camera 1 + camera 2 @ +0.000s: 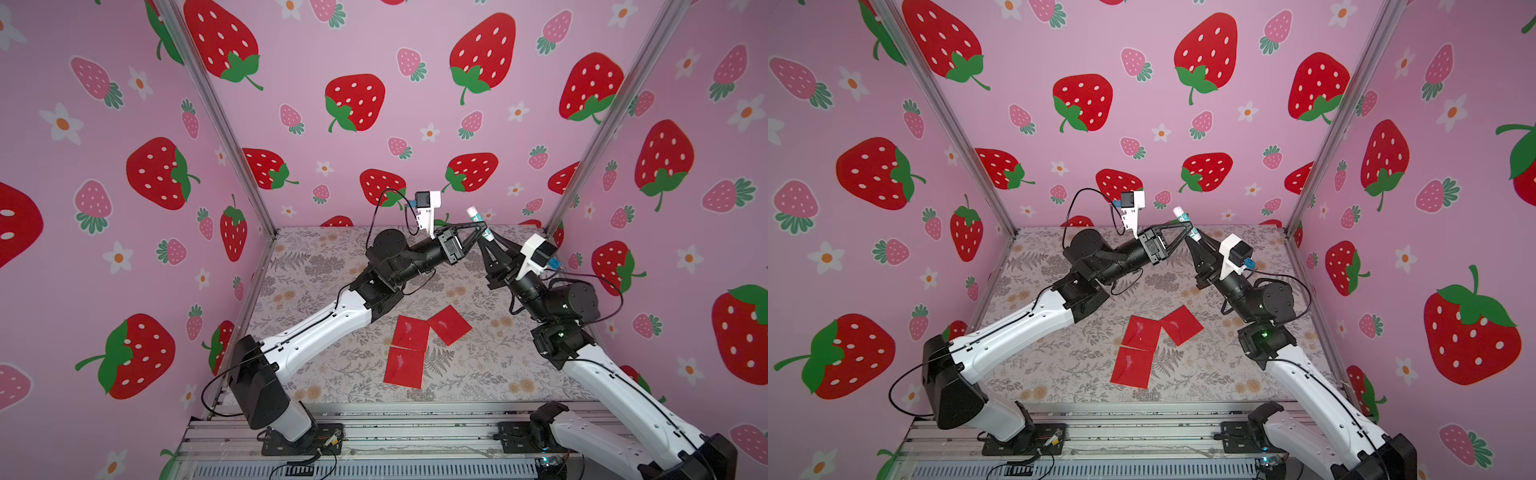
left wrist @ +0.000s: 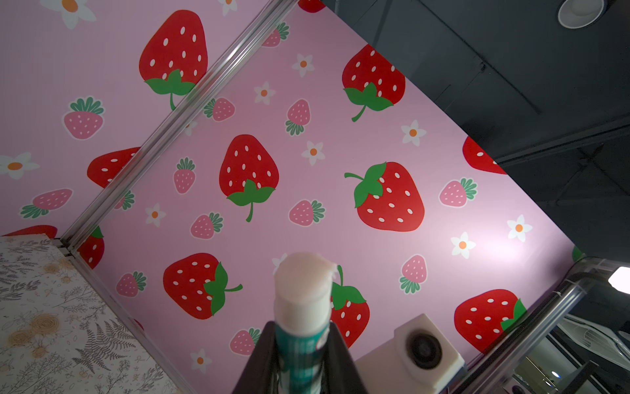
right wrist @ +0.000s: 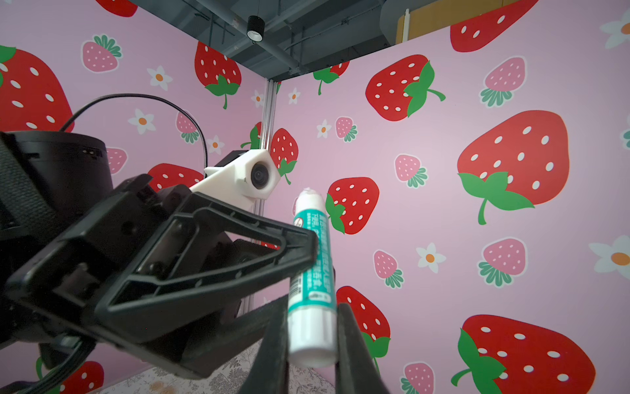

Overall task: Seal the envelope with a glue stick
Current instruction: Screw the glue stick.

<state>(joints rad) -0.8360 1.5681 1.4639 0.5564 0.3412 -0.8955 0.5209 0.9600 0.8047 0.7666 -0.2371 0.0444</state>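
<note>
The glue stick, white with a teal label, is held tilted high above the back of the table, its pale glue end bare and pointing up. My left gripper is closing on its teal middle; in the left wrist view the stick rises between the two fingers of that gripper. My right gripper is shut on the stick's white bottom end. Three red envelope rectangles lie flat and touching, mid-table, below both grippers.
The table has a floral cloth. Pink strawberry walls close the back and both sides, with metal posts in the corners. The arm bases stand on the front rail. The two wrist cameras face each other closely.
</note>
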